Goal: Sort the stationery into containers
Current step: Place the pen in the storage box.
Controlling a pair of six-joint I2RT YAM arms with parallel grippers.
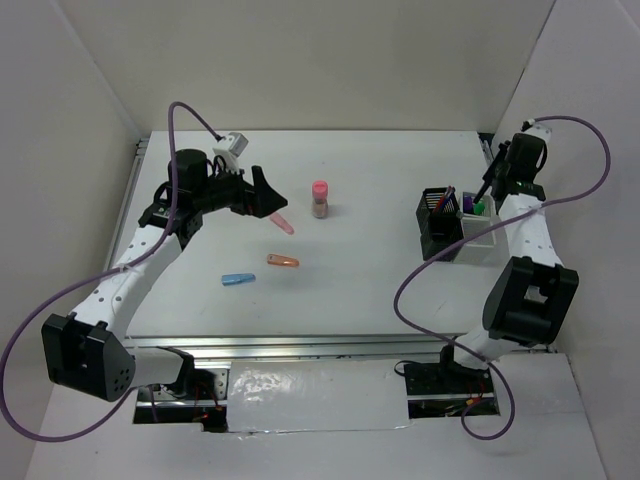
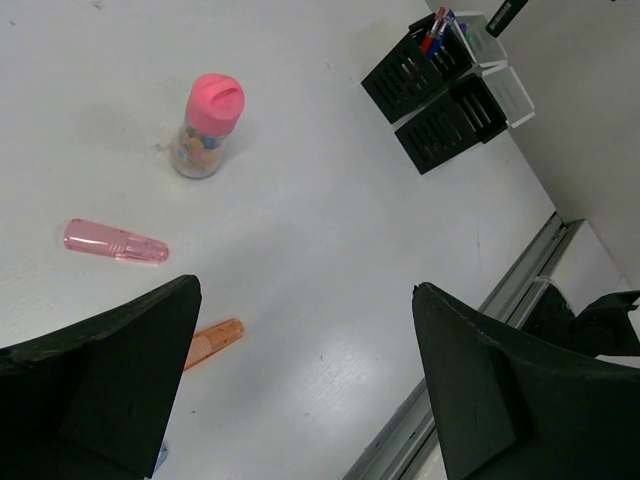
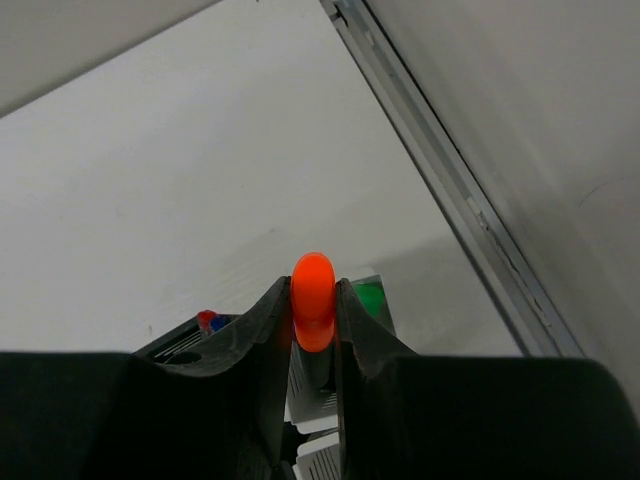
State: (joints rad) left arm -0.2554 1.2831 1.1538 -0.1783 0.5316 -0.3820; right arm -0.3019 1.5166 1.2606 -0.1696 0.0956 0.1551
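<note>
Your right gripper point(image 3: 313, 312) is pinching the orange/black highlighter point(image 3: 313, 283), with its orange end showing between the pads. In the top view that gripper point(image 1: 492, 183) hangs over the far right of the table point(image 1: 380, 290), above the four containers. One black mesh cup point(image 1: 438, 232) holds the red and blue pens point(image 1: 443, 200). One white tray point(image 1: 484, 240) stands touching the cup on its right side and holds a green-topped highlighter point(image 1: 480, 208).

Your left gripper point(image 1: 268, 196) is spread wide and holds nothing. It is raised over the left half of the table.

You have four items loose on the table:
- The pink-capped cylinder point(image 1: 320, 199) stands upright near the middle.
- The pink cap piece point(image 1: 283, 224) lies just beside the left fingers.
- The orange cap piece point(image 1: 283, 261) lies nearer you.
- The blue cap piece point(image 1: 238, 279) lies to the left of the orange cap piece.
</note>
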